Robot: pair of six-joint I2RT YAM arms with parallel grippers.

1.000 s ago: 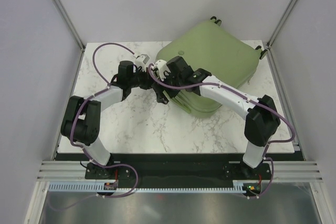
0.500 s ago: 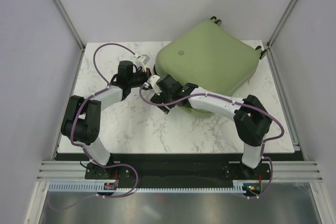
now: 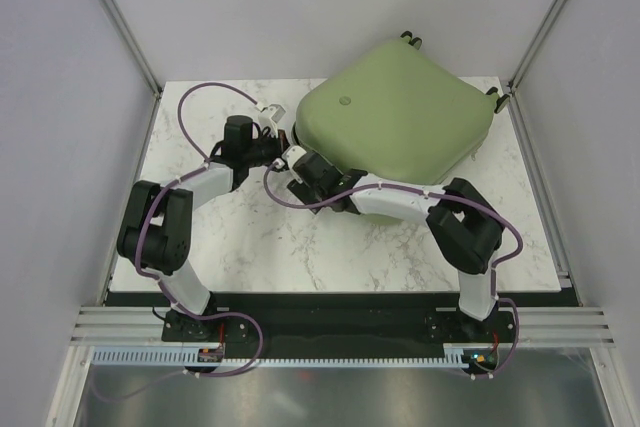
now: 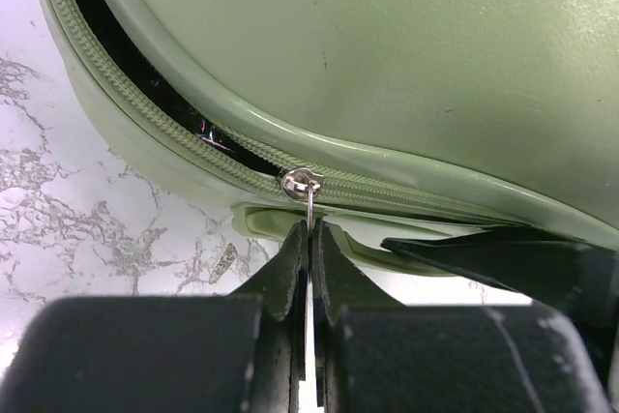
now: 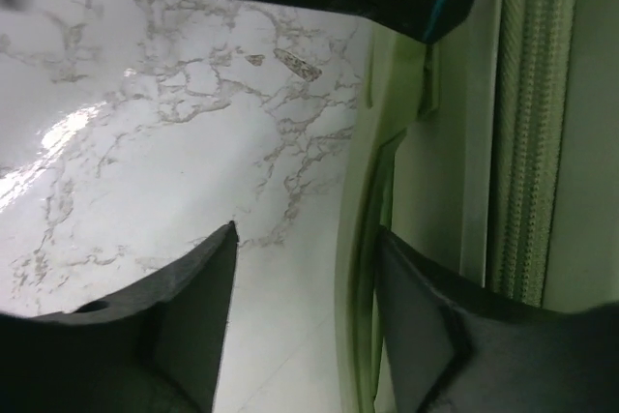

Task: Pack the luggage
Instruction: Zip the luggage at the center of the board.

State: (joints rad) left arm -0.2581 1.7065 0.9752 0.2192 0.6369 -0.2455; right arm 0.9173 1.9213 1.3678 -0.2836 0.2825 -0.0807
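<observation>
The luggage is a sage-green hard-shell suitcase lying flat at the back right, lid down. My left gripper is at its left corner. In the left wrist view that gripper is shut on the thin metal zipper pull hanging from the slider. Left of the slider the zipper gapes and shows black lining. My right gripper is low by the front-left edge. It is open and empty in the right wrist view, one finger against the green side handle.
The marble table carries the suitcase. Black wheels stick out at the suitcase's far side, near the back frame post. The two grippers sit close together; my right finger shows just right of the left gripper.
My right arm has moved almost straight down at the suitcase's front-left edge. The lid has not moved. The left gripper stayed put.
</observation>
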